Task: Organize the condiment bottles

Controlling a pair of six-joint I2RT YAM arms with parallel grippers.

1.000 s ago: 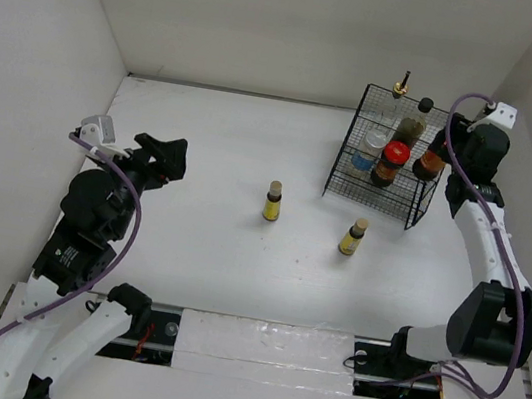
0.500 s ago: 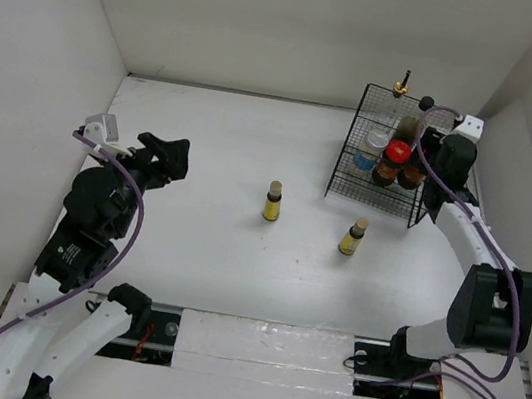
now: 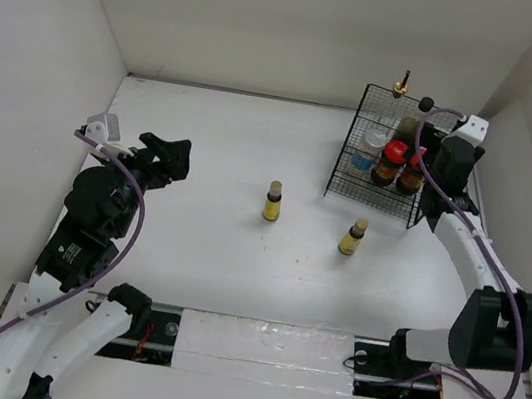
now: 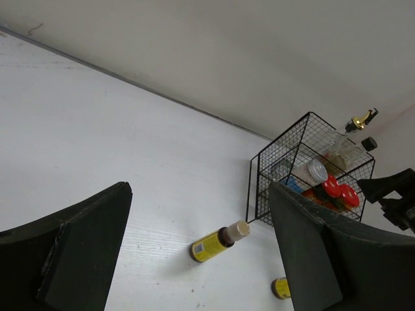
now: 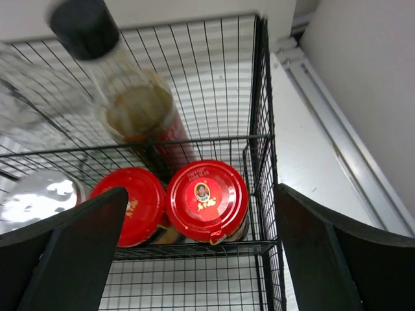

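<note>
The black wire basket (image 3: 343, 179) holds a gold-spouted clear bottle (image 3: 402, 83), a black-capped dark bottle (image 3: 423, 106), a white shaker (image 3: 371, 141) and two red-lidded jars (image 3: 393, 152) (image 3: 411, 172). My right gripper (image 3: 425, 164) hovers open over the basket's right end. In the right wrist view its fingers flank the right jar (image 5: 207, 194) without touching it, with the other jar (image 5: 128, 205) beside it. Two tiny yellow-labelled bottles (image 3: 273, 201) (image 3: 352, 237) stand on the table. My left gripper (image 3: 167, 155) is open and empty far to the left, looking at them (image 4: 214, 243).
The white side wall and a rail (image 5: 337, 149) run close to the right of the basket (image 5: 262, 155). The back wall stands just behind it. The arm bases (image 3: 263, 346) sit along the near edge.
My right gripper carried the second red-lidded jar from beside the basket's right side into it, then opened and let it go. The left arm has not moved.
</note>
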